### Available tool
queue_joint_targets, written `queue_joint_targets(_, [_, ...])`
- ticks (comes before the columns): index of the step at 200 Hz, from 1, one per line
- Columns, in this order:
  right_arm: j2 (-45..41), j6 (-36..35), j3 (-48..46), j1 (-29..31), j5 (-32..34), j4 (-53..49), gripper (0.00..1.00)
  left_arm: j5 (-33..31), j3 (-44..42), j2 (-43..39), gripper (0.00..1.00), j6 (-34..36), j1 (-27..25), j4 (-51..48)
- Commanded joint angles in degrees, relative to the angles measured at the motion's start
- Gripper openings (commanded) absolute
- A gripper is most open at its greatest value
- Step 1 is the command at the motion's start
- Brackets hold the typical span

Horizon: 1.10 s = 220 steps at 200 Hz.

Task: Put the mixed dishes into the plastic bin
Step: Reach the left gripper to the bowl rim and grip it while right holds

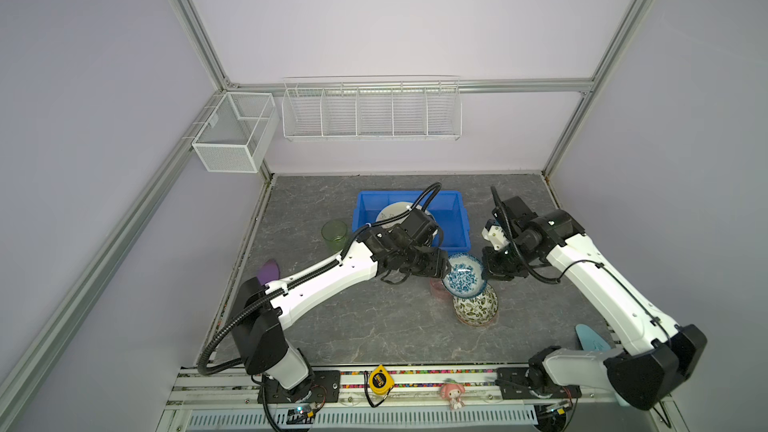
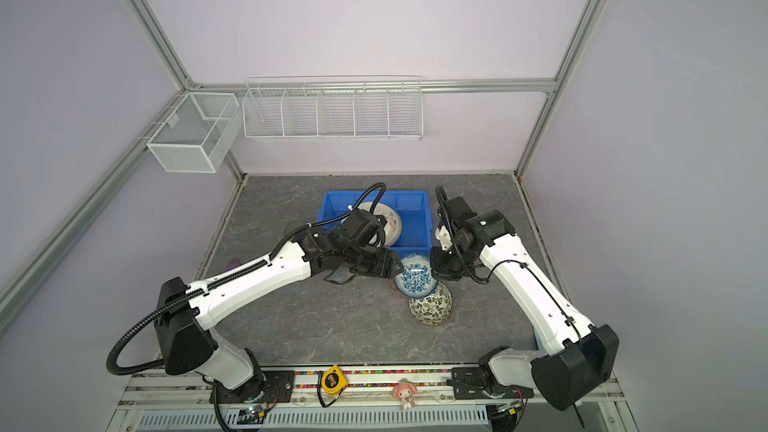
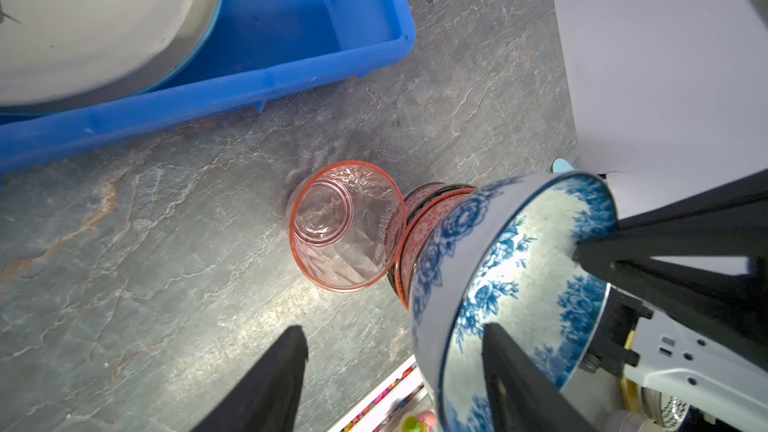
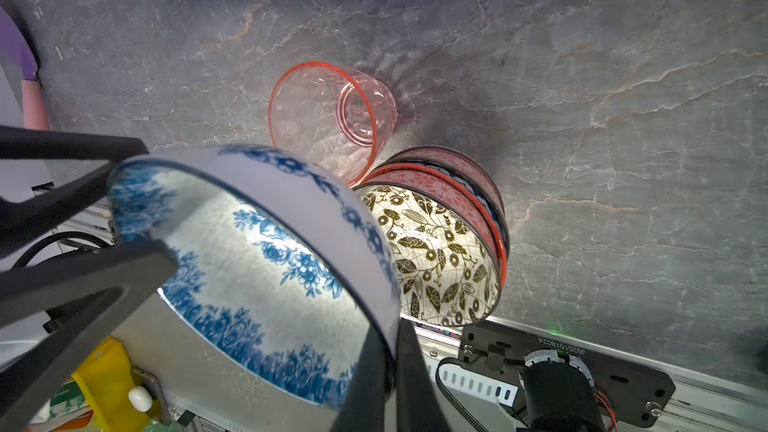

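Two hands meet on the blue floral bowl (image 1: 464,280), held tilted just outside the near wall of the plastic bin (image 1: 451,214): your right hand (image 1: 485,264) pinches one rim, your left hand (image 1: 448,270) straddles the opposite rim, jaws not yet closed, and looks nearer the bin.

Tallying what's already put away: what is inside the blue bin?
A pale plate lies in the blue bin. The left arm covers part, so anything beneath it is hidden.

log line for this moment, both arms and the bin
right gripper: shut on blue floral bowl rim | left gripper: open, fingers straddling opposite rim | plastic bin: plate inside
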Motion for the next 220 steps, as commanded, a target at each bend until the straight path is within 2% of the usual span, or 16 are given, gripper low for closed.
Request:
queue_joint_targets(1, [0.7, -1.3, 2.1, 0.6, -1.9, 1.6, 0.07, -0.7, 1.6, 0.9, 0.60, 0.5, -0.2, -0.9])
queue_joint_targets(136, [4.9, -3.3, 3.9, 0.7, -2.5, 3.4, 0.07, -1.8, 4.5, 3.9, 0.12, 1.5, -0.2, -3.7])
queue_joint_targets(195, [5.8, -3.3, 5.4, 0.7, -3.7, 4.6, 0.07, -1.7, 5.4, 5.2, 0.00, 1.6, -0.2, -4.4])
queue_joint_targets(220, [5.9, -3.2, 5.3, 0.6, -4.3, 5.3, 0.07, -2.2, 5.8, 5.5, 0.00, 1.6, -0.2, -5.1])
